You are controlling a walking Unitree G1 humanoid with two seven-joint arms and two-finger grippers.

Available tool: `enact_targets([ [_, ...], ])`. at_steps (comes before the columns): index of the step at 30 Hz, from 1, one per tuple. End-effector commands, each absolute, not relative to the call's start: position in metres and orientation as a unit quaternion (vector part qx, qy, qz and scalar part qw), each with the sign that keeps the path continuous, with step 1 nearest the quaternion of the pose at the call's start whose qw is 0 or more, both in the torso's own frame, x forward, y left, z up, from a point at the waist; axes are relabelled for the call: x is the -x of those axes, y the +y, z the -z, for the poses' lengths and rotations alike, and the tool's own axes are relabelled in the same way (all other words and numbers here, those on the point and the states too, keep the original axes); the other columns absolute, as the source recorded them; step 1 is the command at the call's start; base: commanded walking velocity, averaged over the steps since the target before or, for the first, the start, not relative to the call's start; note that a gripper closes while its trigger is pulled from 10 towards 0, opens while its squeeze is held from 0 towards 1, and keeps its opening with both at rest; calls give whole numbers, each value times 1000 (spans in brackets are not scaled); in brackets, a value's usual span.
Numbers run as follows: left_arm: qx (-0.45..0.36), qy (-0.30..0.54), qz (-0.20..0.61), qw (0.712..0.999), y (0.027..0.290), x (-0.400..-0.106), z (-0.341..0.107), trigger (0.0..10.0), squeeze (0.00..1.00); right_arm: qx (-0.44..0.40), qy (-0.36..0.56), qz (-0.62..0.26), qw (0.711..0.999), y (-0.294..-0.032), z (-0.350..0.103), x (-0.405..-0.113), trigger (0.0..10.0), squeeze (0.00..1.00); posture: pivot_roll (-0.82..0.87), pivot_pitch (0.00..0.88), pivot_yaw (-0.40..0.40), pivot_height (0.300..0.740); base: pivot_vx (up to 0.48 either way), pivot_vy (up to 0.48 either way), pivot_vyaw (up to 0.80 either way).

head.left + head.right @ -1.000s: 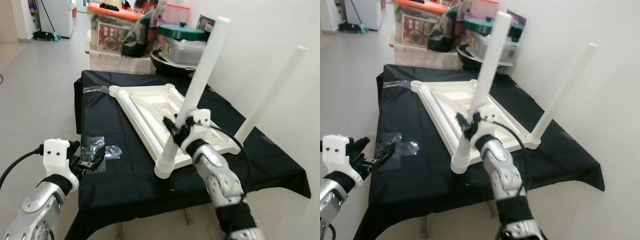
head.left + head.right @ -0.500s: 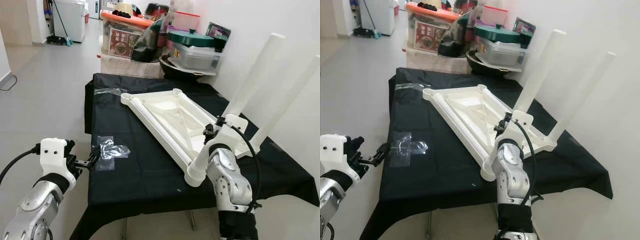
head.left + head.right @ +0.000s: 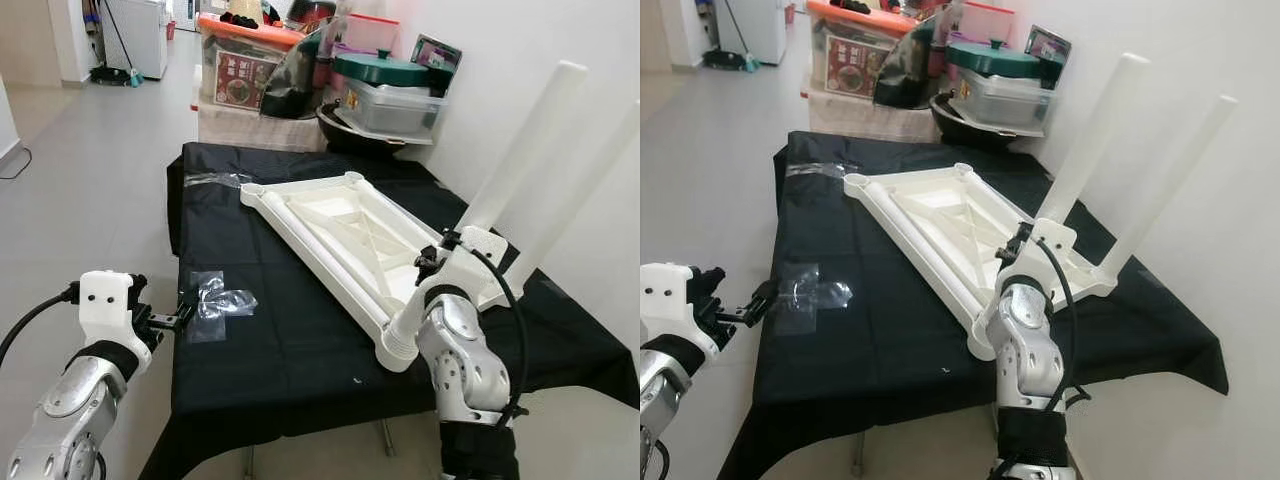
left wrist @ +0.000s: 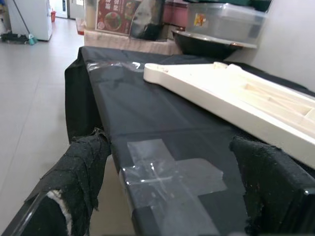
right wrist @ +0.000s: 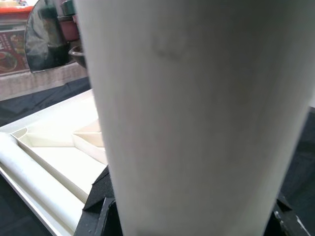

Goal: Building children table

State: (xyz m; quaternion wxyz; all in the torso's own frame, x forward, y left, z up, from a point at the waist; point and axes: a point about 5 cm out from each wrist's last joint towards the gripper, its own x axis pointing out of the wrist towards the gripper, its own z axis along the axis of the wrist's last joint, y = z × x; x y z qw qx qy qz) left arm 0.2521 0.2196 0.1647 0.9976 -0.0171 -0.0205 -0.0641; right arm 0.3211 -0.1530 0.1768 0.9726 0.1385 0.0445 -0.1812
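Note:
An upside-down white plastic tabletop (image 3: 340,225) lies on a black-covered table (image 3: 270,340). A white leg (image 3: 500,180) rises slanted from its near corner socket, and my right gripper (image 3: 432,262) is shut on its lower part. In the right wrist view that leg (image 5: 197,113) looms close between the jaws. A second white leg (image 3: 585,190) stands at the right corner. My left gripper (image 3: 170,318) is open at the table's left edge, beside a clear tape patch (image 3: 215,298). Its black fingers (image 4: 83,167) have nothing between them, and the tape patch (image 4: 172,172) lies just ahead.
Storage boxes (image 3: 240,75), a green-lidded container (image 3: 385,85) and a dark pan crowd the far end of the table. A white wall (image 3: 520,40) runs close along the right side. Tiled floor (image 3: 80,180) lies to the left.
The camera has pulled back and shifted. My right gripper keeps its hold on the leg, which leans further right. The left gripper now sits a little further left of the tape.

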Motion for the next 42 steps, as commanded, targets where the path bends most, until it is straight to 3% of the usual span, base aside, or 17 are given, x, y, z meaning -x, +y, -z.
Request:
enact_targets([
  [1, 12, -16, 64, 998, 219, -254, -163, 10000, 0, -198, 96, 189, 957, -154, -159, -318, 10000, 0, 148, 0, -148, 740, 0, 0, 0],
  [8, 13, -19, 66, 998, 218, -256, -165, 10000, 0, -195, 81, 181, 961, -153, -165, -319, 10000, 0, 148, 0, -143, 740, 0, 0, 0],
  [9, 12, -20, 67, 997, 218, -257, -165, 10000, 0, -198, 74, 179, 961, -153, -167, -318, 10000, 784, 148, 0, -143, 740, 0, 0, 0],
  [10, 12, -20, 67, 997, 218, -257, -165, 10000, 0, -198, 74, 179, 961, -153, -167, -318, 10000, 784, 148, 0, -143, 740, 0, 0, 0],
  [11, 12, -21, 68, 997, 218, -258, -165, 10000, 0, -200, 69, 176, 962, -152, -170, -318, 10000, 1000, 146, 0, -139, 740, 0, 0, 0],
  [26, 9, -23, 76, 997, 217, -260, -166, 10000, 0, -187, -59, 76, 978, -152, -230, -322, 10000, 1000, 133, 0, -129, 740, 0, 0, 0],
  [30, 9, -23, 83, 996, 217, -261, -166, 10000, 0, -122, -96, -55, 986, -158, -258, -331, 10000, 1000, 128, 0, -126, 740, 0, 0, 0],
  [31, 9, -23, 84, 996, 216, -261, -166, 10000, 0, -110, -92, -94, 985, -160, -260, -334, 10000, 0, 117, 0, -128, 740, 0, 0, 0],
  [33, 8, -23, 85, 996, 215, -261, -165, 10000, 0, -103, -89, -118, 984, -161, -261, -336, 10000, 0, 117, 0, -128, 740, 0, 0, 0],
  [35, 9, -24, 87, 996, 213, -261, -165, 10000, 0, -40, -66, -153, 985, -178, -255, -346, 10000, 0, 118, 0, -131, 740, 0, 0, 0],
  [37, 10, -23, 89, 996, 213, -261, -164, 10000, 0, -33, -45, -207, 977, -185, -249, -350, 10000, 0, 118, 0, -135, 740, 0, 0, 0],
  [40, 10, -23, 89, 996, 213, -261, -164, 10000, 0, -28, -42, -221, 974, -187, -248, -351, 10000, 0, 118, 0, -135, 740, 0, 0, 0],
  [42, 10, -20, 91, 996, 212, -261, -162, 10000, 0, 0, 7, -254, 967, -201, -229, -361, 10000, 0, 125, 0, -146, 740, 0, 0, 0],
])
